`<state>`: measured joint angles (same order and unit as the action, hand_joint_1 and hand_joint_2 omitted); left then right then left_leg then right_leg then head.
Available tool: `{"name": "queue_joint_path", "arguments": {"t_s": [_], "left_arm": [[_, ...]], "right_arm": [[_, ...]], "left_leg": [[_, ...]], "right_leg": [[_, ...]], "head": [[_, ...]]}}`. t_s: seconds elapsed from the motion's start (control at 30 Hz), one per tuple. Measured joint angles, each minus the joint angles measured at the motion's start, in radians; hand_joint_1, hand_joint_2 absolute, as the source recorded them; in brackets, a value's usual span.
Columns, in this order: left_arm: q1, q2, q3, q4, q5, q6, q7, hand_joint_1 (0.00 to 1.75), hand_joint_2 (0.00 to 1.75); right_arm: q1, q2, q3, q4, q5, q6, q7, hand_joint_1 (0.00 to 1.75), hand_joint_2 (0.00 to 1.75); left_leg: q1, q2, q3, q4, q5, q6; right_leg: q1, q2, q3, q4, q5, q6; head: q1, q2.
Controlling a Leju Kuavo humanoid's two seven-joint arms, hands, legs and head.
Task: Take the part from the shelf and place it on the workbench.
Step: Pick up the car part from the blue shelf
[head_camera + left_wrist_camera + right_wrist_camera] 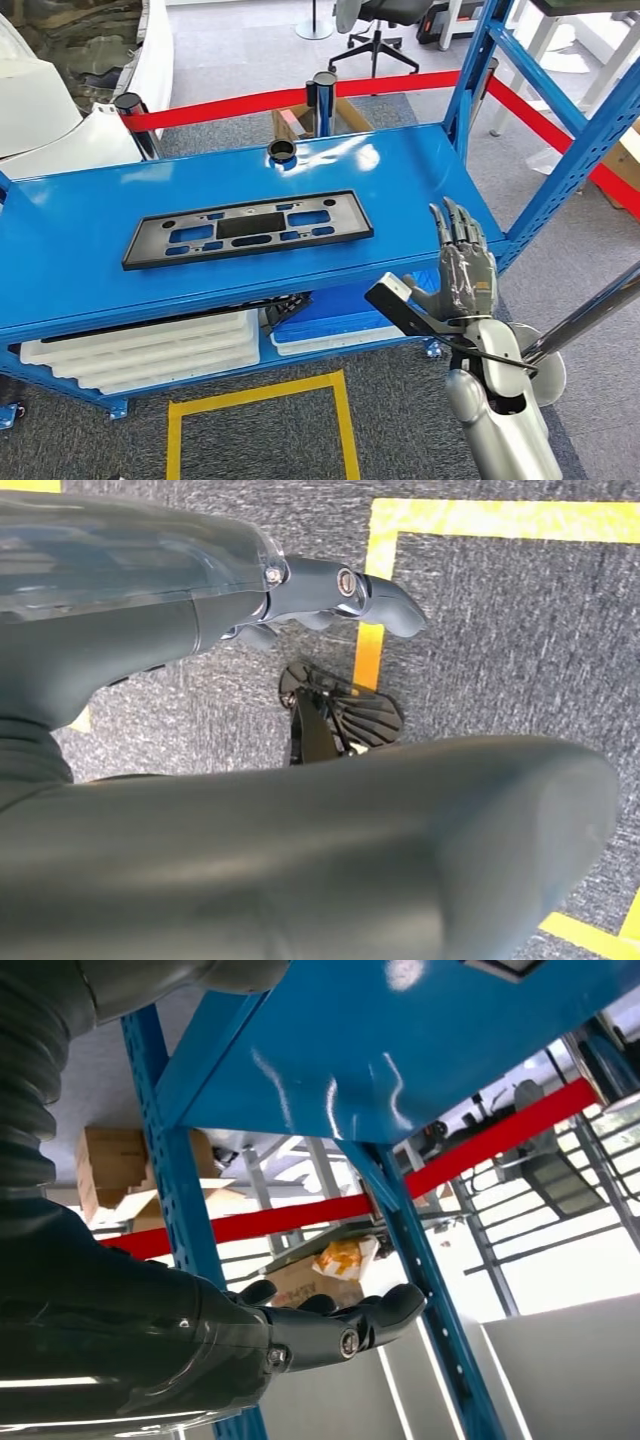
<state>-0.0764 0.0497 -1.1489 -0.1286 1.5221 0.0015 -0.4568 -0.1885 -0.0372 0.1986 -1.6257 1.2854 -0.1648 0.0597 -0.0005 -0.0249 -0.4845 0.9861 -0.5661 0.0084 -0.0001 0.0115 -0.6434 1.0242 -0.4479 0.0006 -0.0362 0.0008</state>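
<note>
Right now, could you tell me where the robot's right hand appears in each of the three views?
Head view: right hand, open and raised, at the right end of the blue shelf.
Left wrist view: not in it.
Right wrist view: right hand, fingers extended, beside the shelf's blue top.
Shared landmark: the red barrier belt.

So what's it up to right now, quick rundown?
Right hand open, raised beside the shelf. Left hand hanging, holding nothing. Black part untouched on shelf. Nothing blocking.

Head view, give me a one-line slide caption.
Open right hand raised beside the blue shelf holding the black part.
</note>
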Motion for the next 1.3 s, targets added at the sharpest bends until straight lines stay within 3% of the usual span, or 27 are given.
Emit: {"name": "queue_joint_path", "arguments": {"t_s": [0.63,0.97,1.3], "left_arm": [[-0.025,0.044,-0.102,0.0,-0.005,-0.023,0.004,0.0,0.0],[-0.027,0.057,-0.128,0.0,-0.004,-0.024,0.001,0.0,0.0],[-0.029,0.057,-0.147,0.0,-0.003,-0.028,-0.006,0.0,0.0]], "right_arm": [[-0.363,0.159,0.142,0.629,0.132,-0.008,0.096,0.0,1.75],[-0.438,0.193,0.161,0.837,0.168,-0.035,0.124,0.0,1.75],[-0.455,0.203,0.161,0.905,0.208,-0.06,0.14,0.0,1.75]], "left_leg": [[0.0,0.0,0.0,0.0,0.001,-0.001],[0.0,0.0,0.0,0.0,0.001,-0.001],[0.0,0.0,0.0,0.0,0.001,-0.001]], "right_leg": [[0.0,0.0,0.0,0.001,0.0,0.0],[0.0,0.0,0.0,0.0,0.0,0.0],[0.0,0.0,0.0,0.0,0.0,0.0]], "head": [[0.0,0.0],[0.0,0.0],[0.0,0.0]]}}
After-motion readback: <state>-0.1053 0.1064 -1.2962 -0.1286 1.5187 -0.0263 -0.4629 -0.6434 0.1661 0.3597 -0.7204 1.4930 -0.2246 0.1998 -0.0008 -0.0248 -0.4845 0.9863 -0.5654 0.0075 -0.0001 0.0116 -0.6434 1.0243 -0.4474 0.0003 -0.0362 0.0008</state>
